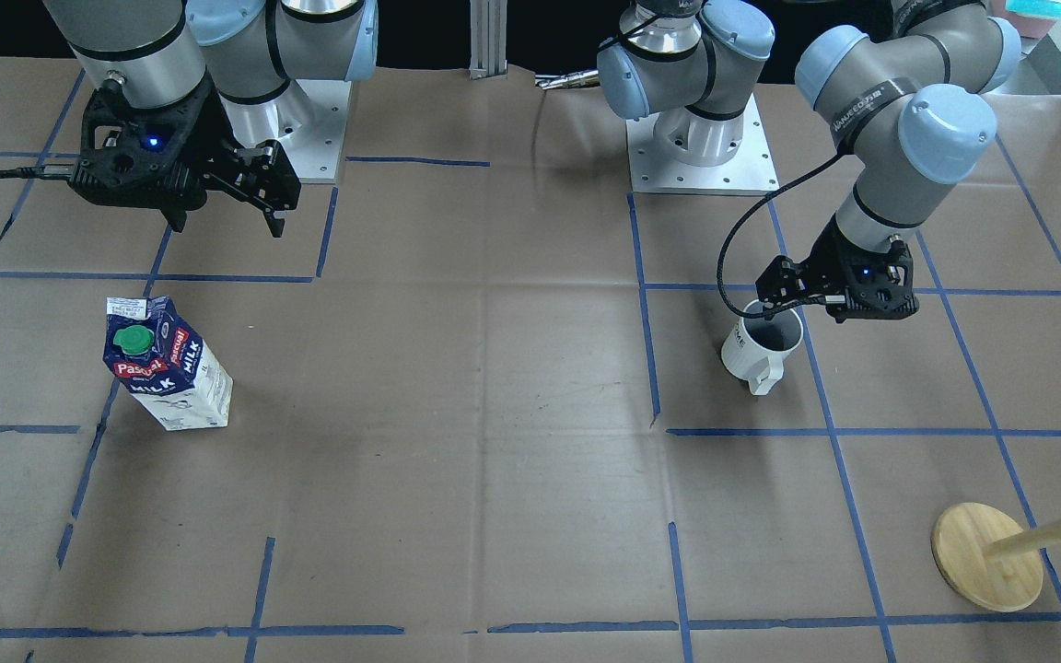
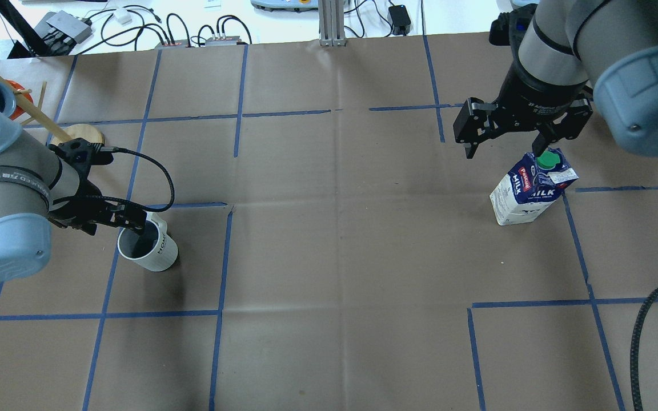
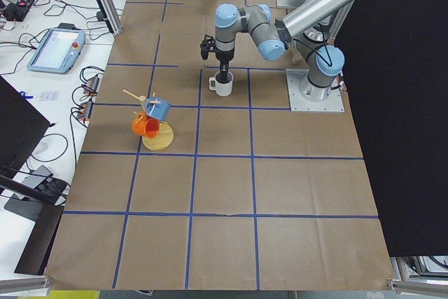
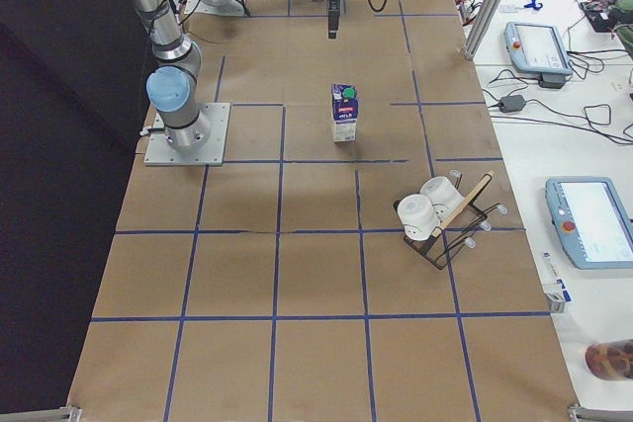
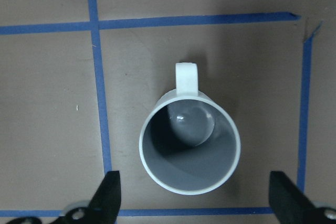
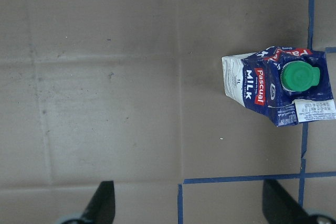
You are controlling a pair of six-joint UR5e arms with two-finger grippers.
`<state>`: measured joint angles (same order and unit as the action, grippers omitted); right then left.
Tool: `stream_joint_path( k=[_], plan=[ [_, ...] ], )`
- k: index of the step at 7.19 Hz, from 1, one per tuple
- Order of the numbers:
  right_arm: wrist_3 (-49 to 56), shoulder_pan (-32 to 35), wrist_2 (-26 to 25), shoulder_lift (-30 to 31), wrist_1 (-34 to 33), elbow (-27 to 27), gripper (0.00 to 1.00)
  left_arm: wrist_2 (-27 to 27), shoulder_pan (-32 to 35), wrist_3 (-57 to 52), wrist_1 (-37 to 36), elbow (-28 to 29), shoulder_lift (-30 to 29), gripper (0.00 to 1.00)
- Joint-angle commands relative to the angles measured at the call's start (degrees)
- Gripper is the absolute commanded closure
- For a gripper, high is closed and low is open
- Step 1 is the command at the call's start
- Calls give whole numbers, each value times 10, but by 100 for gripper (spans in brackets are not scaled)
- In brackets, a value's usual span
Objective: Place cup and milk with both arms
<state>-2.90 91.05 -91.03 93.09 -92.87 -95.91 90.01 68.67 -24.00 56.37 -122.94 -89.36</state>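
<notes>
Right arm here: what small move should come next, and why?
Probably shift the right gripper sideways until the milk is centred under it. The gripper is open and raised, but in its wrist view the upright carton stands toward the view's right edge, not midway between the fingers, so descending now would likely miss it.

Milk (image 4: 343,113) upright on worktop (image 4: 297,274), just beyond blue tape line (image 4: 297,161). Right tool (image 4: 333,31) hangs farther along, apart from it. Rack (image 4: 442,234) with two white mugs (image 4: 414,212) nearer camera.

Cup (image 2: 149,249) on worktop (image 2: 334,257), robot's L side — milk (image 2: 529,191) upright, well apart, R side; rack (image 2: 77,135) beyond cup.
</notes>
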Motion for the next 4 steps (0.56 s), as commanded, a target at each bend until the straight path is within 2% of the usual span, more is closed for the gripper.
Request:
stream_joint_path(
  k=[1,3,4],
  plan=[
    [-1,0,1,2,0,-2,0,0,-4,-14,-35,-3,-34,0],
    [-3,1,1,2,-1,-3,0,-1,-4,-13,-31,-19,-36,1],
    [-3,1,1,2,-1,-3,0,-1,-5,-17,-37,-23,-42,16]
  ],
)
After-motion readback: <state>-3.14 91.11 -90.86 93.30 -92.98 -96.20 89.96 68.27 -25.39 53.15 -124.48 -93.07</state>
